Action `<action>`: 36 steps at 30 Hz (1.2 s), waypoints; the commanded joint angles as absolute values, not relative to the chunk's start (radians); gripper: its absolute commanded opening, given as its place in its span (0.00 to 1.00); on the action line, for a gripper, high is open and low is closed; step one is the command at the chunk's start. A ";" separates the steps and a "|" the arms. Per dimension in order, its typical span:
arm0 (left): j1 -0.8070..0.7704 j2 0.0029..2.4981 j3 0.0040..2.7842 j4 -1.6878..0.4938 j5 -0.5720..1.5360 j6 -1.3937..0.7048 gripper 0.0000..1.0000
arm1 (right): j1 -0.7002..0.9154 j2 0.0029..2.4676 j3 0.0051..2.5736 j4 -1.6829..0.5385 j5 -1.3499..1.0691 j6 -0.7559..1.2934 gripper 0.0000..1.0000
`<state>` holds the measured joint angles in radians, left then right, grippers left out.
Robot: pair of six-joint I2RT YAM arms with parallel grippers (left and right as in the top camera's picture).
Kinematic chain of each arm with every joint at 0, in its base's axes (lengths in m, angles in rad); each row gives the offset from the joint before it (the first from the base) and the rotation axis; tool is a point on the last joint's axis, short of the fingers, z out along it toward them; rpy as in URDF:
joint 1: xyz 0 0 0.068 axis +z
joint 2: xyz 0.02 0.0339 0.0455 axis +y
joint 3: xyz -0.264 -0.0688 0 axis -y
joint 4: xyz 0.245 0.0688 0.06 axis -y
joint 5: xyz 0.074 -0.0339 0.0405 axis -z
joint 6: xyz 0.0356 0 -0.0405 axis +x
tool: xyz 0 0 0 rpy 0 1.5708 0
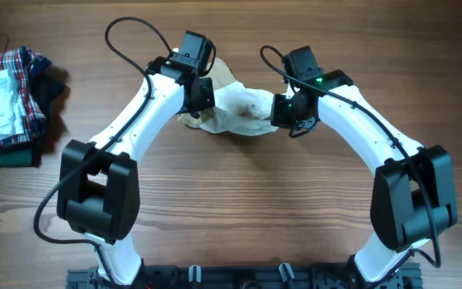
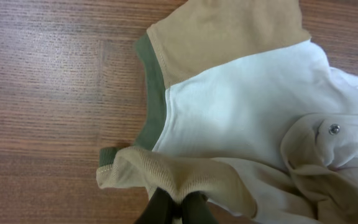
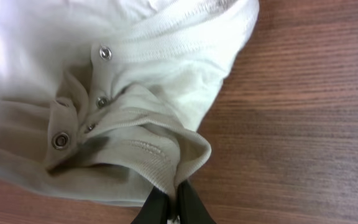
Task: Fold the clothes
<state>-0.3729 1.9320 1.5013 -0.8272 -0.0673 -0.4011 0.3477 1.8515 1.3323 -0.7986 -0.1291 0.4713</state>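
Observation:
The clothes are one small white garment with tan parts and an olive-green trim, lying bunched at the table's back middle between my two grippers. In the left wrist view the garment shows its tan shoulder, green neck edge and a metal snap. My left gripper is shut on a tan ribbed cuff of it; overhead it sits at the garment's left end. My right gripper is shut on a ribbed hem fold of the garment, near several snaps. Overhead the right gripper sits at the garment's right end.
A stack of folded clothes, with a pale blue-white cloth on top of a red-and-blue plaid garment and a dark green cloth under it, lies at the table's left edge. Bare wood tabletop stretches in front of the garment between the arm bases.

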 commanded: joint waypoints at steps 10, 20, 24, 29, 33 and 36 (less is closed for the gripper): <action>-0.367 2.000 1.519 -0.796 -0.088 -0.389 0.06 | 0.344 1.877 1.333 -0.770 -0.028 0.527 0.04; -0.367 2.005 1.518 -0.796 -0.088 -0.389 0.07 | 0.344 1.942 1.333 -0.767 -0.027 0.534 0.04; -0.367 2.043 1.518 -0.796 -0.088 -0.389 0.18 | 0.343 1.942 1.333 -0.759 -0.021 0.535 0.04; -0.367 2.051 1.519 -0.759 -0.148 -0.387 0.66 | 0.342 1.942 1.333 -0.740 -0.022 0.534 0.44; -0.366 1.982 1.579 -0.767 -0.173 -0.370 0.75 | 0.343 1.940 1.338 -0.704 -0.022 0.527 0.64; -0.366 1.883 1.586 -0.774 -0.173 -0.370 0.75 | 0.342 1.921 1.357 -0.704 -0.022 0.496 0.72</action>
<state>-0.3729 2.0071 1.5524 -0.7666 -0.1501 -0.3859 0.3477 1.9266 1.3323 -0.7086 -0.0425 0.5262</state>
